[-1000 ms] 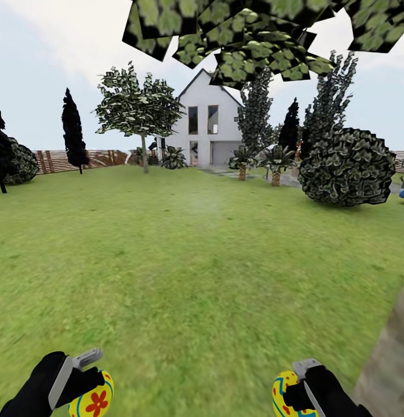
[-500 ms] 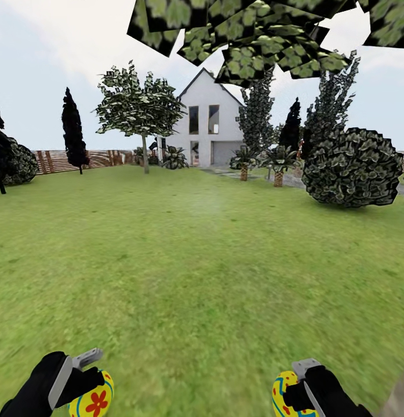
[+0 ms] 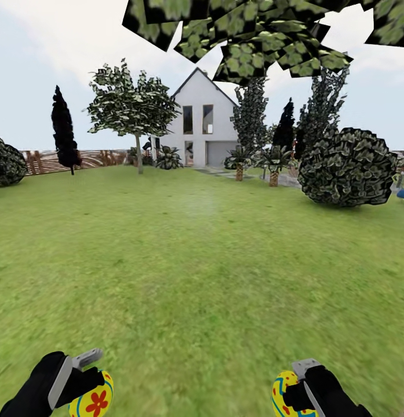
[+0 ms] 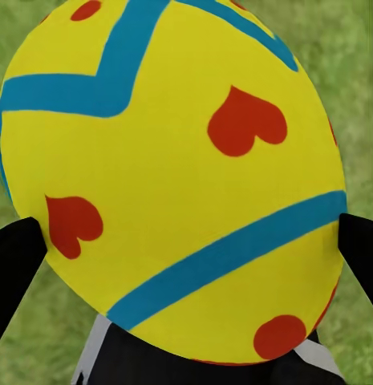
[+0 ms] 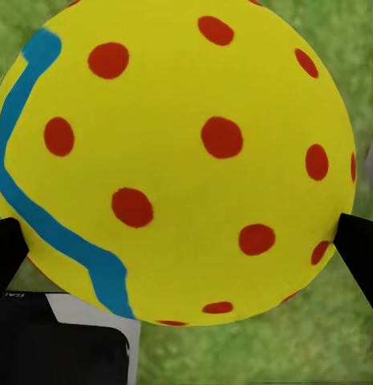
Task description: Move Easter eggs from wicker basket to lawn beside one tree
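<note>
- The egg (image 4: pixel 174 176) I hold on the left is yellow with blue stripes and red flower shapes.
- My right-hand egg (image 5: pixel 178 160) is yellow with red dots and a blue wavy line.
- The lawn (image 3: pixel 202 260) is patchy green.
- The far house (image 3: pixel 202 124) is white.

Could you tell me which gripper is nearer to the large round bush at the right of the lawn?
Right. The right gripper, shut on a dotted egg, sits on the same side as the bush. The left gripper, holding the flower-painted egg, is across the view from it.
</note>
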